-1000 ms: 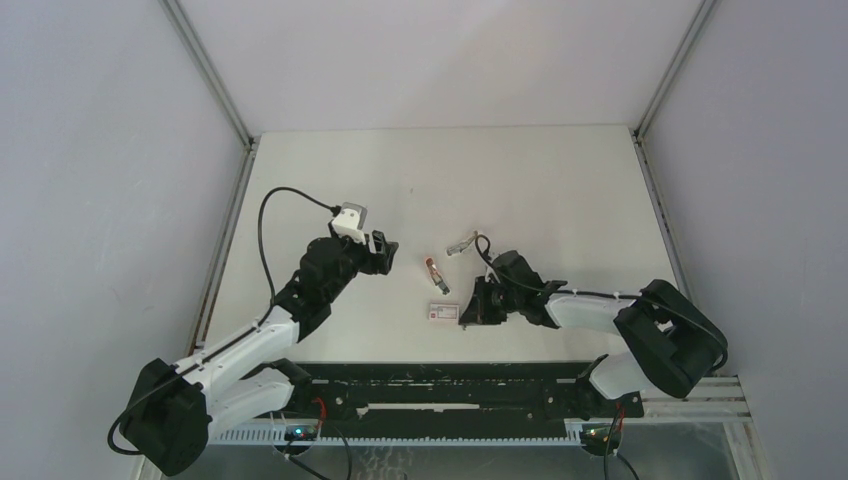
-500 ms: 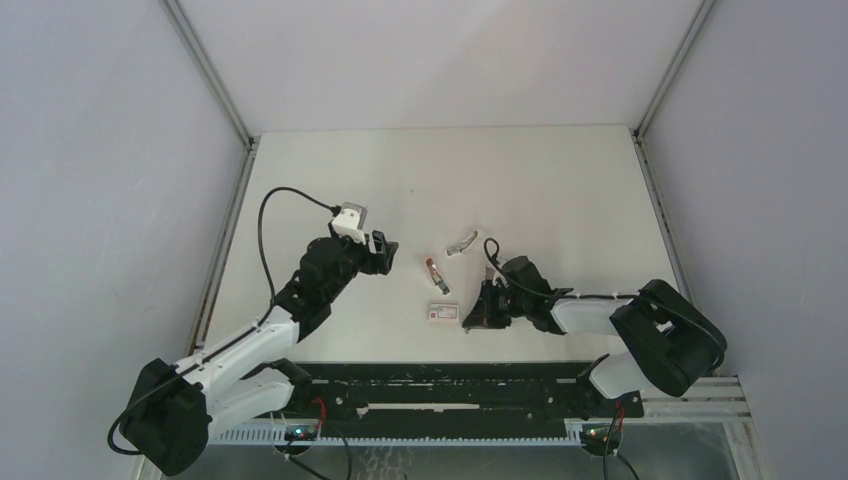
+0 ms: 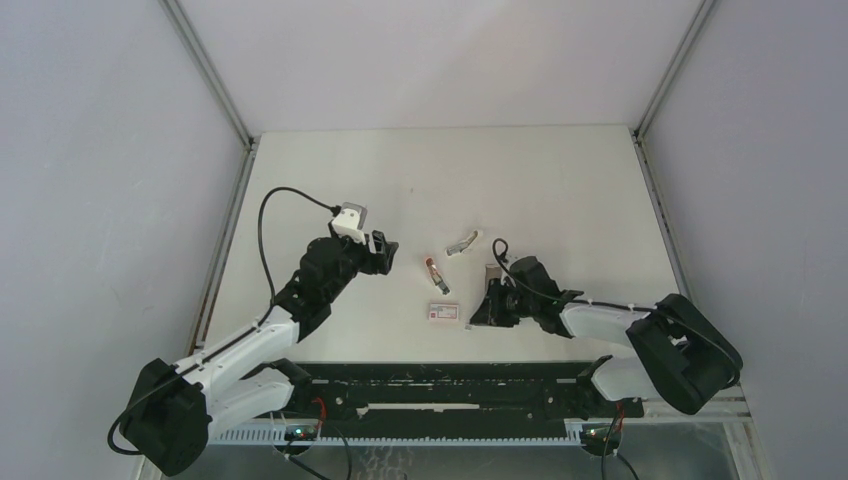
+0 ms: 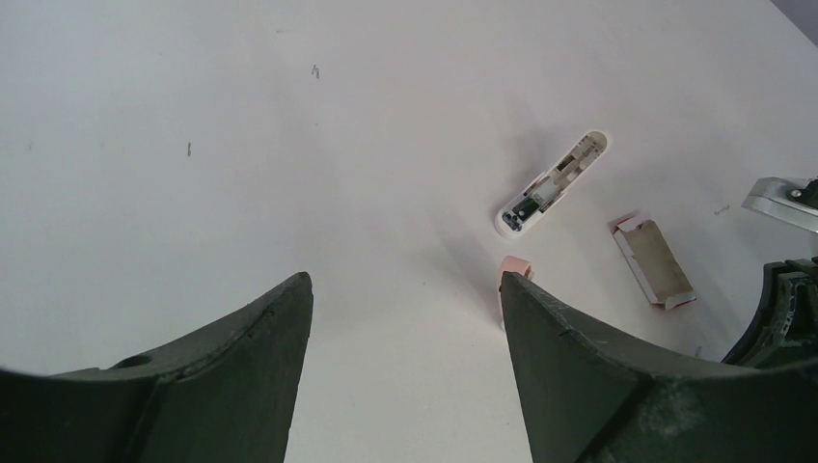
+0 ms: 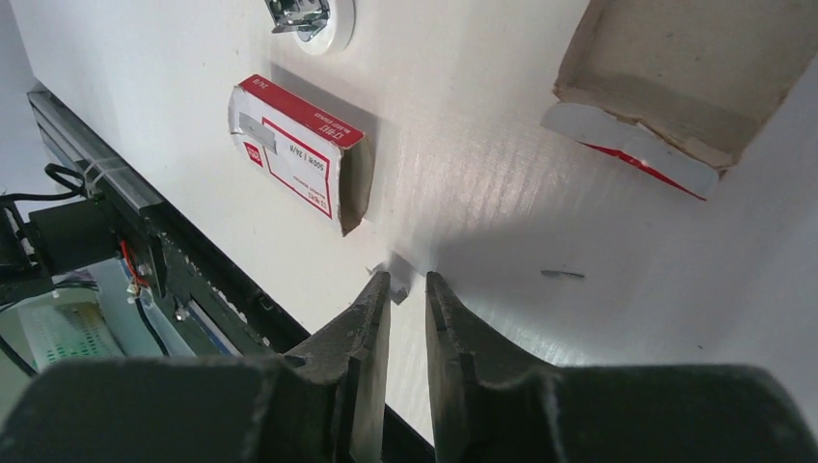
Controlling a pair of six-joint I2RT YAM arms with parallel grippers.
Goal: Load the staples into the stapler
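Opening the narrowly parted, empty right gripper wider is advised before the staples at its fingertips are grasped; the left gripper is spread wide.

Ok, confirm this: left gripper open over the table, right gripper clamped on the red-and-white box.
Wrong on the right gripper: it grips nothing. The right wrist view shows its jaws slightly apart, with the red-and-white box lying on the table clear of them. The left gripper is open over the table.
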